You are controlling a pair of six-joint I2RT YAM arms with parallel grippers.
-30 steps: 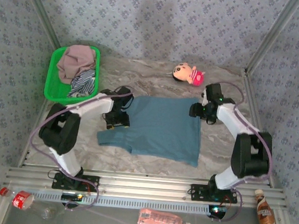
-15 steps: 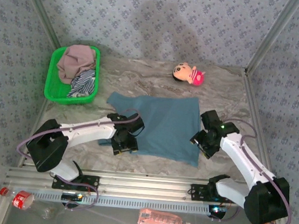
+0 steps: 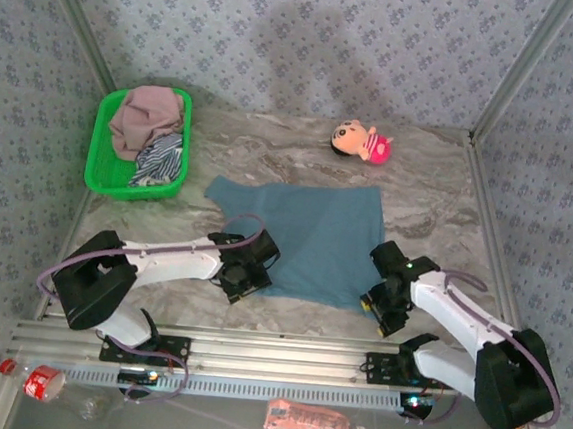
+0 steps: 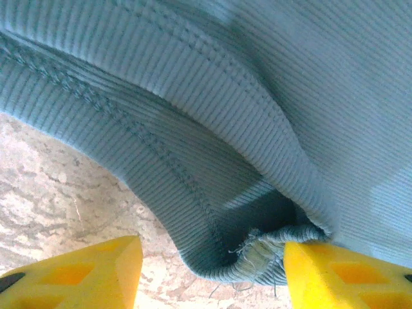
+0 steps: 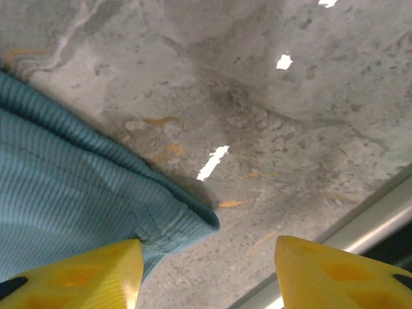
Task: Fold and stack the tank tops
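The teal-blue tank top (image 3: 309, 239) lies spread flat mid-table. My left gripper (image 3: 244, 277) stands open at its near-left corner. In the left wrist view the left gripper (image 4: 209, 273) has a frayed, curled strap end (image 4: 270, 257) between its yellow fingertips (image 4: 84, 270), touching the right one. My right gripper (image 3: 383, 305) is open at the near-right corner. In the right wrist view the hem corner (image 5: 177, 225) lies between the right gripper's (image 5: 206, 270) fingers, beside the left finger. The mauve-pink tank top (image 3: 146, 117) and the striped tank top (image 3: 159, 159) sit crumpled in the green basket (image 3: 97, 176).
A pink plush doll (image 3: 361, 141) lies at the back of the table. The metal rail (image 3: 274, 356) runs along the near edge, close behind both grippers. Bottles (image 3: 313, 423) lie below the rail. Patterned walls close in the sides.
Both arms swung from the top's side edges down to its near corners. The near-left strap is now bunched at the left gripper. The right jaws have narrowed somewhat.
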